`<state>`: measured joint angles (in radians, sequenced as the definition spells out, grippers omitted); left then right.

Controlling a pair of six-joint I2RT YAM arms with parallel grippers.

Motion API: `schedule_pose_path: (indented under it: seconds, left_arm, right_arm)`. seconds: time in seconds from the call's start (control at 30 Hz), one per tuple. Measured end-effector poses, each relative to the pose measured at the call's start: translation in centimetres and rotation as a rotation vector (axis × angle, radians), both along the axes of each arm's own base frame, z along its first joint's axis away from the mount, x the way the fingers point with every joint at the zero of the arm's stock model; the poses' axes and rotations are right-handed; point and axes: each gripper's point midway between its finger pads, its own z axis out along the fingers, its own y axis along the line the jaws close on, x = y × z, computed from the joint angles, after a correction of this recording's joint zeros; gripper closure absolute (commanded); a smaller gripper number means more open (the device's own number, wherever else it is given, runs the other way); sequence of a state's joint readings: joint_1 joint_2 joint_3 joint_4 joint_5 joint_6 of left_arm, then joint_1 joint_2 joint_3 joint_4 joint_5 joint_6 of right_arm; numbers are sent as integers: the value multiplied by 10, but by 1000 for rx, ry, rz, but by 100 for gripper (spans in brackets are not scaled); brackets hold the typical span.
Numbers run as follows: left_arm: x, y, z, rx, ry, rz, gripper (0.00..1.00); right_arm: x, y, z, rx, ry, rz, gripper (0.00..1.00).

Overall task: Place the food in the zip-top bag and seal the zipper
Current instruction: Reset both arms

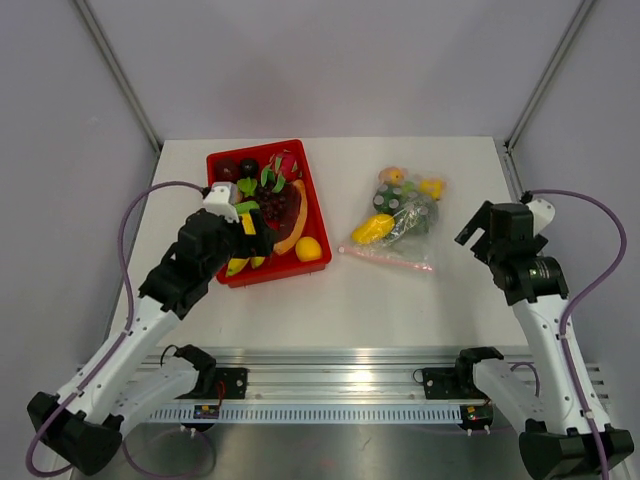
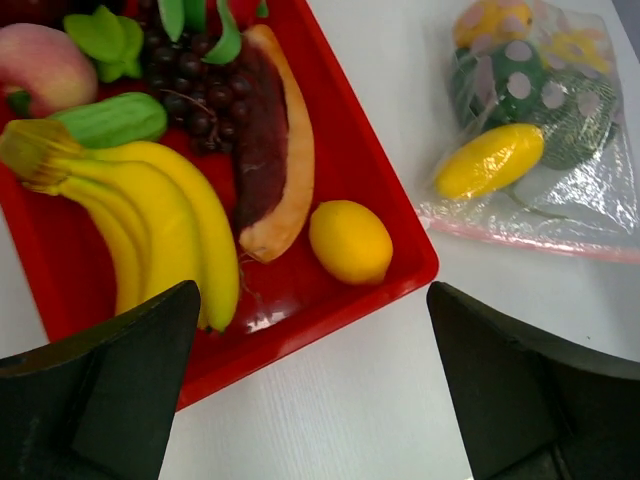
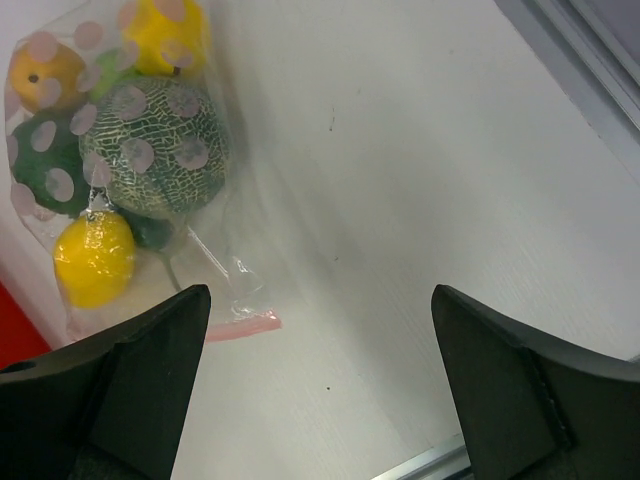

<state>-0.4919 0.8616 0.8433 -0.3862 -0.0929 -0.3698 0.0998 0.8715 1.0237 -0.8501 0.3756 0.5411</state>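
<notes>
Both claws spread, empty; I judge sealing is next.
Left claw (image 1: 252, 230) over the red tray (image 2: 300, 318); right claw (image 3: 320, 300) beside the zip-top bag (image 1: 405, 215), food (image 3: 155, 145) inside, mid-worktop (image 1: 380, 310). I must pin the bag and press along its zipper (image 1: 385, 258).

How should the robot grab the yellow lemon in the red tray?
Probably from above, with the jaws across the lemon's narrow middle. It lies flat and alone in the tray's corner, and the wall there blocks a sideways approach.
</notes>
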Motion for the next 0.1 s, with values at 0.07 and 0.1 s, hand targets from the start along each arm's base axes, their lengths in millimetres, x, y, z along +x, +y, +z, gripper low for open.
schedule_pose_path:
  seconds: [0.07, 0.1]
  left_arm:
    - [-2, 11, 5, 8, -27, 44, 1]
    - [-2, 15, 7, 10, -40, 63, 1]
  right_arm:
    - [-7, -2, -2, 8, -16, -21, 1]
    - [-9, -4, -2, 11, -28, -34, 0]
